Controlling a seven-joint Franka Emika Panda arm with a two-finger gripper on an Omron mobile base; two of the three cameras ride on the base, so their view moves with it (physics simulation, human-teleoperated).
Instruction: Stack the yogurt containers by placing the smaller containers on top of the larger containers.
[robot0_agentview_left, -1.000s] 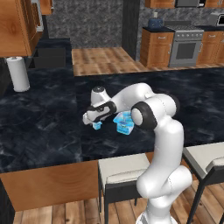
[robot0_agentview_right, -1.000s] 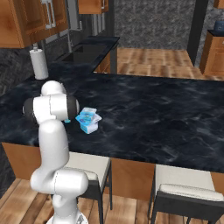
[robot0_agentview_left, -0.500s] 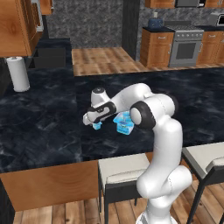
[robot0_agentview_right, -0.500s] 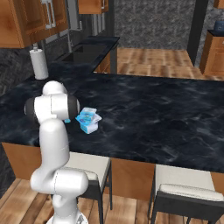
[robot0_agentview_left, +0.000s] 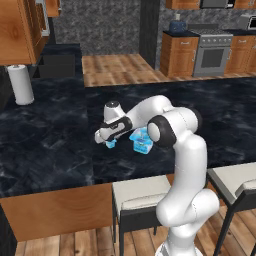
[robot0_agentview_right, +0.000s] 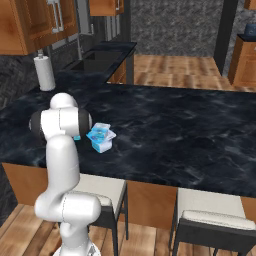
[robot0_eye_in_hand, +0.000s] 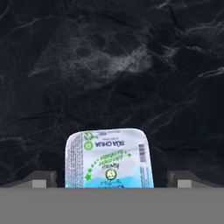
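Note:
In the hand view a small light-blue yogurt container (robot0_eye_in_hand: 108, 158) with a printed lid sits on the black marble counter, right between my two fingertips (robot0_eye_in_hand: 42, 178). My gripper (robot0_eye_in_hand: 111, 180) is open and straddles it without closing. From the left base view the gripper (robot0_agentview_left: 107, 139) hangs low over this tiny tub (robot0_agentview_left: 111, 144). Just to its right stands a bigger blue tub (robot0_agentview_left: 142, 142), seemingly with another tub on top. That same pile (robot0_agentview_right: 100, 138) shows in the right base view, beside the arm.
A white paper towel roll (robot0_agentview_left: 21, 84) stands at the far left of the counter (robot0_agentview_left: 50, 145), also seen as the roll (robot0_agentview_right: 45, 73) near the sink (robot0_agentview_right: 95, 62). Stools (robot0_agentview_left: 140, 196) line the near counter edge.

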